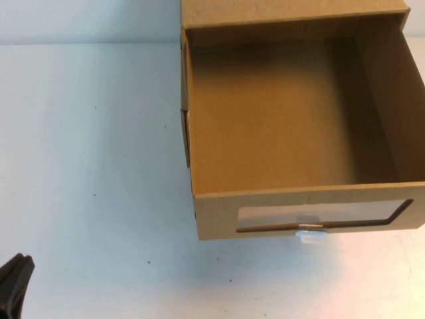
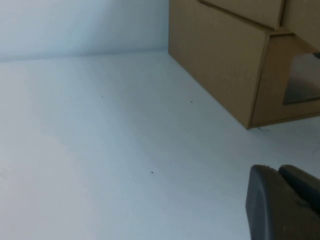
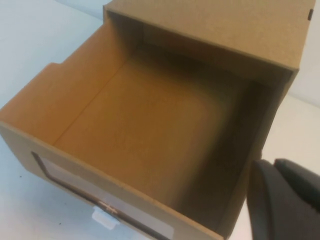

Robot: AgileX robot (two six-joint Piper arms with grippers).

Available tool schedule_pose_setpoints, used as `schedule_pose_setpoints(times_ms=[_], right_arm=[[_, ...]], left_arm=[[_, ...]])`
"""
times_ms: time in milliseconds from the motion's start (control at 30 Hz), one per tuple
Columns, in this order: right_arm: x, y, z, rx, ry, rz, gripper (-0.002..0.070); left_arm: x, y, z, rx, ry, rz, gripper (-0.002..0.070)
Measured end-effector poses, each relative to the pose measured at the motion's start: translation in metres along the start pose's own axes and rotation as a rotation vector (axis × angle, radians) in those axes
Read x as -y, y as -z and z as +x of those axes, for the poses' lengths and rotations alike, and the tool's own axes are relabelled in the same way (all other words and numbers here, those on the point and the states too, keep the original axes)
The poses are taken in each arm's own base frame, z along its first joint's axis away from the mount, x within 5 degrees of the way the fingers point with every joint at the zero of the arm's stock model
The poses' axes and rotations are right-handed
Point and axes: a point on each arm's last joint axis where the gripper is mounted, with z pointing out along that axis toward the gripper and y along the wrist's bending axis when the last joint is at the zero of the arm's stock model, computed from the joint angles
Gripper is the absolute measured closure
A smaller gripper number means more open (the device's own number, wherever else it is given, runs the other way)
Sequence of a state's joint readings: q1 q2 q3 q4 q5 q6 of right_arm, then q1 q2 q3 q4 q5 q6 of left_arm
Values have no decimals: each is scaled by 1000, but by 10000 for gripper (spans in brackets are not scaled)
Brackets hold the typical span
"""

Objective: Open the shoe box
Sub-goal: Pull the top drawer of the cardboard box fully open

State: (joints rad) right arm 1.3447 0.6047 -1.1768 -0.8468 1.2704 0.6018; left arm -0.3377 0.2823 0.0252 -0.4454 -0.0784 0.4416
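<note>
shoe box (image 1: pixel 292 10) far right on table (image 1: pixel 99 166), drawer (image 1: pixel 285 113) well out, looks open. left gripper (image 1: pixel 18 266) near left, clenched, empty. right gripper (image 3: pixel 275 172) clenched empty by drawer's near right corner. risk: arm clips wall, shoves drawer back.

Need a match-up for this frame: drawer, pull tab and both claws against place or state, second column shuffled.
1 drawer
2 pull tab
3 left claw
4 right claw

A shut, just outside the drawer's side wall
B pulled out, empty
C at the table's near-left corner, far from the drawer
D pale, just below the window

Pairs: 1-B, 2-D, 3-C, 4-A
</note>
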Motion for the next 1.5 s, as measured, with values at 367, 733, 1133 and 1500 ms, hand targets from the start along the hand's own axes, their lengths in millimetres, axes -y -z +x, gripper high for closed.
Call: schedule_pose_setpoints(times_ms=[367, 733, 1133, 1500], right_arm=[[-1, 0, 1, -11, -8, -16, 689], [-3, 0, 2, -25, -16, -36, 689], [-1, 0, 1, -6, -5, -5, 689], [7, -36, 49, 111, -142, 344, 690]], left_arm=[[1, 0, 2, -15, 0, 7, 679], [1, 0, 2, -15, 3, 7, 679], [1, 0, 2, -16, 12, 7, 679], [1, 0, 2, -17, 12, 7, 679]])
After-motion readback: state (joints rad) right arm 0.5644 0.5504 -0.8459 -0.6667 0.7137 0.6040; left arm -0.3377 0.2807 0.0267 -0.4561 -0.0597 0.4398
